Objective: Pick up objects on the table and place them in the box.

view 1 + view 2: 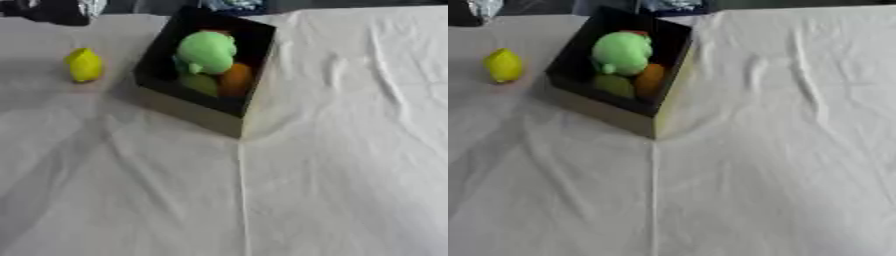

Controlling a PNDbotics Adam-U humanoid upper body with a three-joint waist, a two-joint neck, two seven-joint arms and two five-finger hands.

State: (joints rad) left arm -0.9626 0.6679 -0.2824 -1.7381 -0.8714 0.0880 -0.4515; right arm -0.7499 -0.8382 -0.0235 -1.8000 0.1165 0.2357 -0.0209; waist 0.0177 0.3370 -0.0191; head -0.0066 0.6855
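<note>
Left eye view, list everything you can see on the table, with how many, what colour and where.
Box: one, black inside with tan outer walls, far centre-left of the table.
Green round object: one, light green, inside the box on top.
Orange object: one, inside the box, right of the green one.
Yellow-green object: one, inside the box, under the green one.
Yellow object: one, on the cloth, left of the box, apart from it.
Tablecloth: one, white, wrinkled.
Robot hands: one partly in view, black and silver, at the top left edge.

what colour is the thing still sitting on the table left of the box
Yellow. The small rounded object shows best in the left eye view, apart from the box.
</note>
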